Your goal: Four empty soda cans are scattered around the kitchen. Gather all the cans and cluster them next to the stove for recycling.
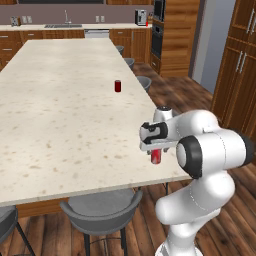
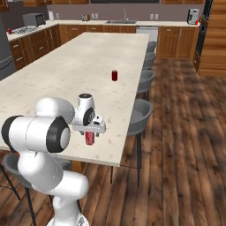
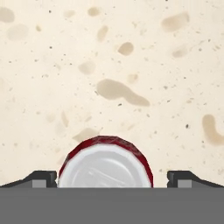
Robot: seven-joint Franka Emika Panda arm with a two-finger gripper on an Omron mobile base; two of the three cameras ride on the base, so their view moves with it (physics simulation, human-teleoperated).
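A home kitchen: a long speckled cream stone island counter [image 1: 60, 125] with grey stools [image 2: 140, 115] along its edge, warm wooden cabinets [image 2: 42, 42], a steel sink [image 2: 120, 21], and dark plank flooring [image 2: 185, 132].

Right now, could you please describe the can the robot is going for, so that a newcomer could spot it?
Find the long island. Near its closest corner a red can stands upright, right under the open gripper, its fingers either side. The other can stands alone farther up the island.
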